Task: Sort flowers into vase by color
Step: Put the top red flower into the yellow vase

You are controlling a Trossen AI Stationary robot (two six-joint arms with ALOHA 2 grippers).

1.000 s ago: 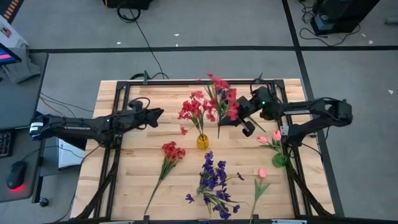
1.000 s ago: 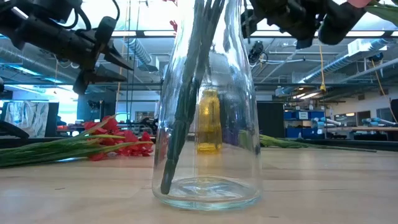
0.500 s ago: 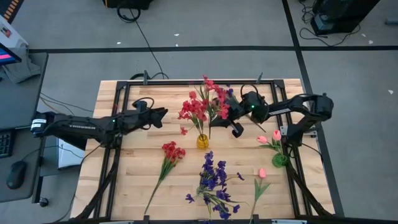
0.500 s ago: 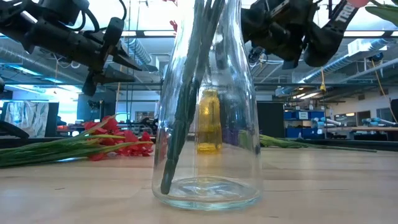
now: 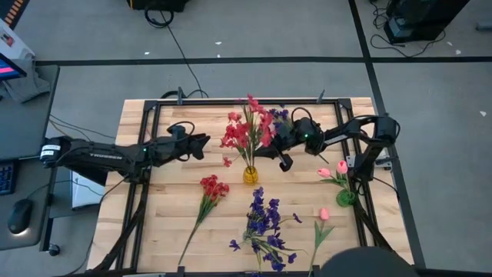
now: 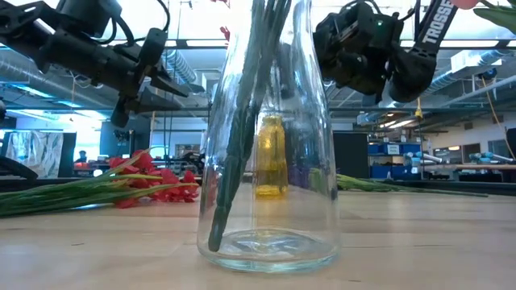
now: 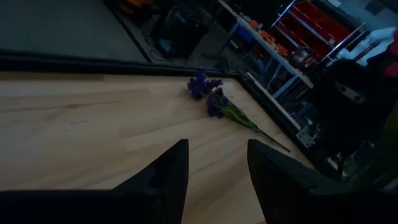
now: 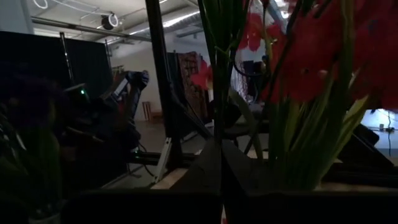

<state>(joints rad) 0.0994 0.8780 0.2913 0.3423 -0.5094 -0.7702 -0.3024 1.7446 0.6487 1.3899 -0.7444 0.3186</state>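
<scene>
- Holding a red sprig (image 5: 254,115) by its thin green stem, the right gripper (image 5: 270,148) sits just right of and behind the yellow vase (image 5: 250,175), above the table (image 5: 165,192); its fingers are pressed fully together on the stem, as the right wrist view shows (image 8: 214,149).
- The held sprig stands close beside the red bunch (image 5: 238,135) that is already in the yellow vase; whether the blooms touch cannot be told from above.
- Left gripper (image 5: 201,141) hovers well left of the yellow vase and slightly behind it, fingers partly apart with nothing between them; the left wrist view shows bare wood in the gap (image 7: 214,174).
- A second red sprig (image 5: 209,192) lies flat on the table, in front of the yellow vase and to its left, blooms pointing toward the vase.
- A drooping red bloom hangs just left of the yellow vase.
- Purple sprigs (image 5: 265,223) stand directly in front of the yellow vase; their stems stand in a clear glass vase (image 6: 268,161) that fills the low view, with the yellow vase seen behind it.
- Green vase (image 5: 346,198) stands well right of the yellow vase, with pink tulips (image 5: 334,171) in it.
- One more pink tulip (image 5: 324,215) lies on the table, in front of the yellow vase and off to its right, near the green vase.
</scene>
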